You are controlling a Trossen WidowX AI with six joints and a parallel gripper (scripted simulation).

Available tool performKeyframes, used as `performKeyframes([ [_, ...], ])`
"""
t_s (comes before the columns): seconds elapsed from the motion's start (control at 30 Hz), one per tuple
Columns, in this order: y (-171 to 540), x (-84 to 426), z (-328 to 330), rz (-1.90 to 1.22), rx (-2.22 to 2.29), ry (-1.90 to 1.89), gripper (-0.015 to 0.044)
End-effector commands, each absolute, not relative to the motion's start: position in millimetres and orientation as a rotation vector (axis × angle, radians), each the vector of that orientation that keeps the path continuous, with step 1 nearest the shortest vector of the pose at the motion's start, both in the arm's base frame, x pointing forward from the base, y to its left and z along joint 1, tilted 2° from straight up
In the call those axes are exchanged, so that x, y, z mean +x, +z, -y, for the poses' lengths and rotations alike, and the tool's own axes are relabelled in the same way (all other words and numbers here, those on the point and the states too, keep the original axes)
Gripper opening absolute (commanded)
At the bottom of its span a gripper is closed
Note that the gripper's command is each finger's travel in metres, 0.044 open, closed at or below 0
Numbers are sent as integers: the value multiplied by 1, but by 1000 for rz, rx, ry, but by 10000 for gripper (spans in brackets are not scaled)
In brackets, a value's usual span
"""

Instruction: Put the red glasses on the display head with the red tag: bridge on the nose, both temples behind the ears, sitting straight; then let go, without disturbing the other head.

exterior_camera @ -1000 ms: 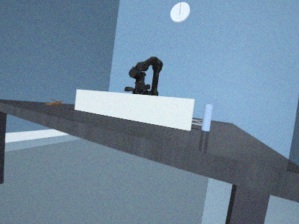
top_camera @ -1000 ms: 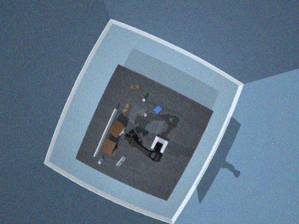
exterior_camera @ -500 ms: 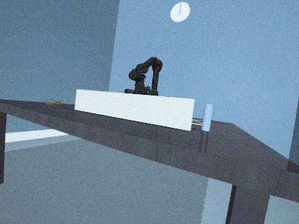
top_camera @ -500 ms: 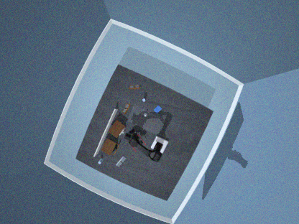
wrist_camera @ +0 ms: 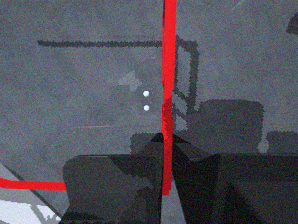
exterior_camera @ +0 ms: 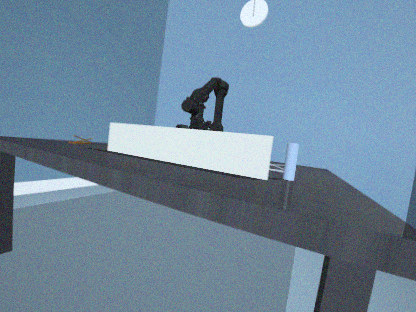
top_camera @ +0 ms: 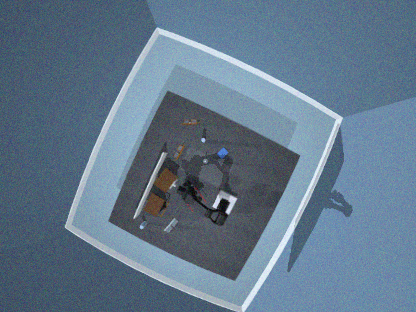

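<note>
The red glasses show in the wrist view as a long straight red bar point(wrist_camera: 170, 50) running up from the fingers, with another red part at the lower left. My gripper point(wrist_camera: 164, 137) point(top_camera: 186, 187) is shut on the red glasses, held above the table. In the top view, two brown blocks point(top_camera: 166, 179) point(top_camera: 156, 205) stand beside the long white panel, left of my gripper; a small pale shape lies between the upper block and the gripper. I cannot make out the heads' faces or the red tag. The panel hides the blocks and fingers in the exterior view.
The long white panel point(top_camera: 150, 186) point(exterior_camera: 190, 152) stands left of the blocks in the top view. A pale blue cylinder point(top_camera: 143, 225) point(exterior_camera: 291, 161) and a light rack-like object point(top_camera: 171, 225) are near its lower end. A blue block point(top_camera: 222, 152), a pale round-topped object point(top_camera: 203, 140) and orange items point(top_camera: 190, 122) point(top_camera: 179, 151) lie farther up.
</note>
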State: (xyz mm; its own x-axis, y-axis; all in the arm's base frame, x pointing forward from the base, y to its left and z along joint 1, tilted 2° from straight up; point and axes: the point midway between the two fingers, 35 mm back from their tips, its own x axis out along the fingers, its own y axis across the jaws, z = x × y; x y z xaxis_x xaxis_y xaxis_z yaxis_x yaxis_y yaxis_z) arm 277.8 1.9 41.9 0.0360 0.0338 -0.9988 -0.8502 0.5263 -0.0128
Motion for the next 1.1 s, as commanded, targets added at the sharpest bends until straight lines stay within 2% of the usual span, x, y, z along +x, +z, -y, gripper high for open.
performKeyframes([
  [0.0, 37, 276, -3, -1375, -769, 800, 0],
  [0.77, 18, 274, -4, -1376, -769, 800, 0],
  [0.9, 21, 275, -3, -1374, -776, 797, 105],
  [1.07, 21, 275, -3, -1374, -776, 797, 107],
])
